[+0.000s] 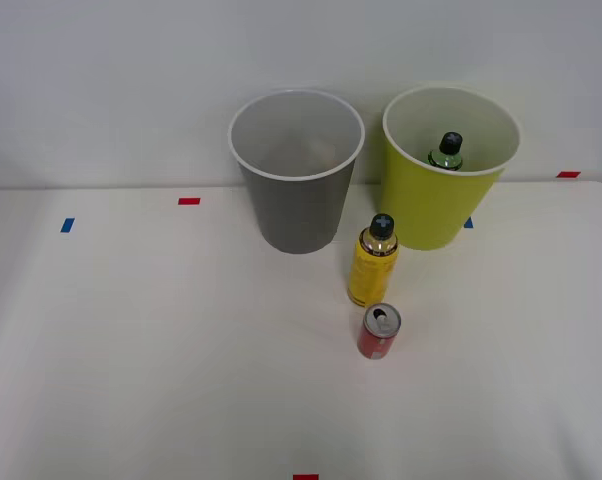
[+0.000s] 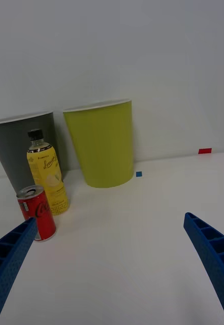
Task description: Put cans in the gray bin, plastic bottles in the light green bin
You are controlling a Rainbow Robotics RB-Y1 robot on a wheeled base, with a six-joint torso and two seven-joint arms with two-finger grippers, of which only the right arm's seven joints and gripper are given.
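Right gripper (image 2: 112,264) is wide open, nothing held; its blue ribbed fingers (image 2: 213,254) sit far apart at the two lower corners of the wrist view, low over the white table (image 1: 131,360). Gray bin (image 1: 296,170) and light green bin (image 1: 449,165) stand upright side by side at the back of the table near the wall, gray on the robot's left, not touching. A dark green bottle (image 1: 446,152) with a black cap is inside the light green bin, upright. Something pale shows at the bottom of the gray bin, can't tell what. Yellow bottle (image 1: 373,262) with a black cap stands upright on the table just in front of the gap between the bins. Red can (image 1: 379,332) stands upright just in front of the yellow bottle, close beside it. In the wrist view the red can is near one finger, not touching it. Small red and blue tape marks (image 1: 189,201) are on the table.
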